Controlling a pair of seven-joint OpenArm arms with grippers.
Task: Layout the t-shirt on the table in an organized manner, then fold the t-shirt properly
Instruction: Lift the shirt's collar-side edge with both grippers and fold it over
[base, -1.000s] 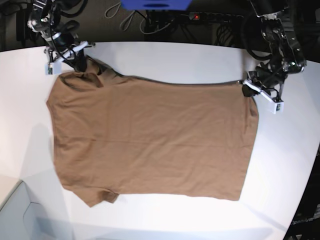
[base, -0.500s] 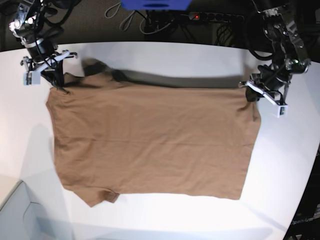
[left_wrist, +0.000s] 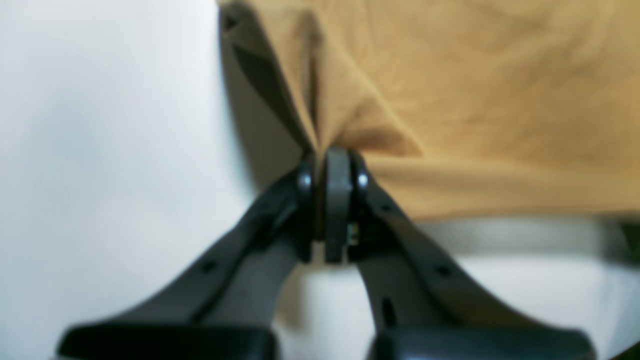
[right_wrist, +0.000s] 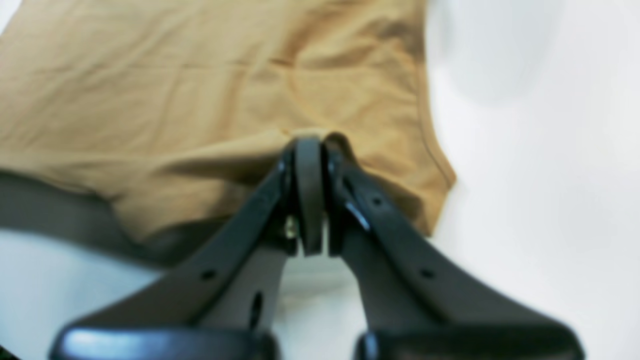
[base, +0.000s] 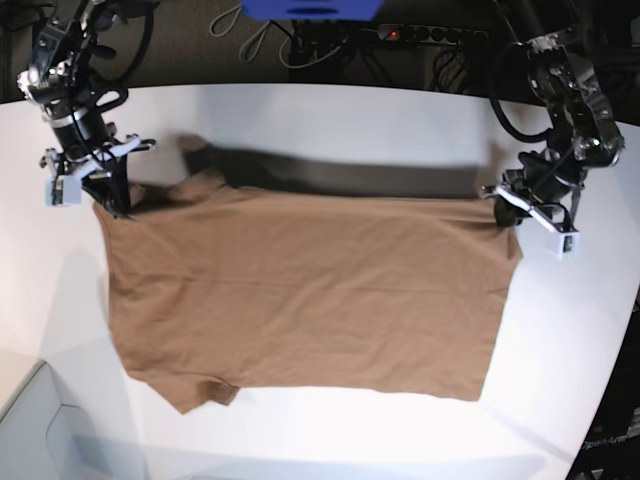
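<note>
**A:** What does the base view show that the close views do not?

**B:** It shows the whole t-shirt (base: 300, 290). It lies across the middle of the frame on the white table (base: 330, 115). Its top edge is lifted and throws a dark shadow on the table behind it. The rest lies flat.

**A:** And the wrist views?

**B:** They show the pinches up close. In the left wrist view, the left gripper (left_wrist: 332, 165) is pressed together on a corner of the brown cloth (left_wrist: 475, 100), and the cloth bunches into a fold there. In the right wrist view, the right gripper (right_wrist: 310, 150) is squeezed onto the cloth (right_wrist: 200, 90) near a sleeve edge with a stitched hem.

**A:** Where are they in the base view?

**B:** The left gripper (base: 507, 197) is at the right side of the frame. The right gripper (base: 108, 188) is at the upper left.

**A:** What do things look like?

**B:** The shirt is soft, tan-brown and a bit wrinkly. The table is smooth, with a curved edge. The fingers are black and hard.

**A:** Is there room?

**B:** Yes, bare table shows on all sides of the shirt. The right table edge curves close to the left gripper.
</note>
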